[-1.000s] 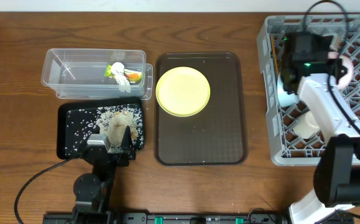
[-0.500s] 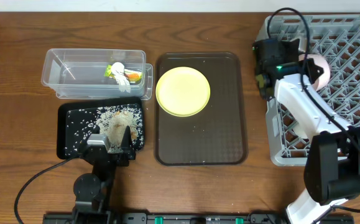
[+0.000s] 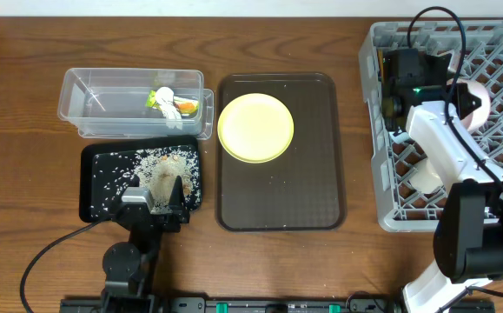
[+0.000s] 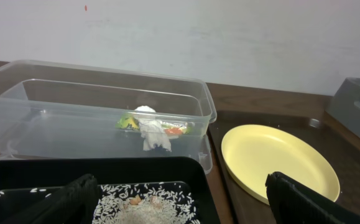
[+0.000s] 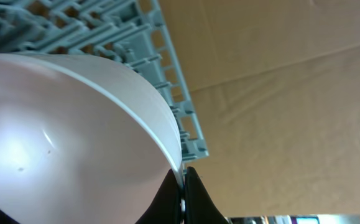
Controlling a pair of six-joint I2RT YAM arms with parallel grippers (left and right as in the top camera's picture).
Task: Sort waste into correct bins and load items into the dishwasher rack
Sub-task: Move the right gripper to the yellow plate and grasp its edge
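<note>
While my right claw (image 5: 183, 185) is clamped on the white bowl (image 5: 61, 137) above the rack (image 5: 105, 25), I should lower it gently onto the grid before releasing, left claw (image 4: 183, 194) resting apart.

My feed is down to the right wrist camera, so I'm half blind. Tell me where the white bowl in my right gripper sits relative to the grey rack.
Observer: Overhead, the round white bowl, pinched at its rim by the right gripper, is over the far half of the large grey plastic lattice rack, inside its walls.
Operator: Report what dishes are outside it.
Observer: A round yellow plate lies on the dark brown serving tray.
Operator: Give me the left arm.
Observer: The left gripper is open at the near edge of the shallow black tray holding the rice scraps.
</note>
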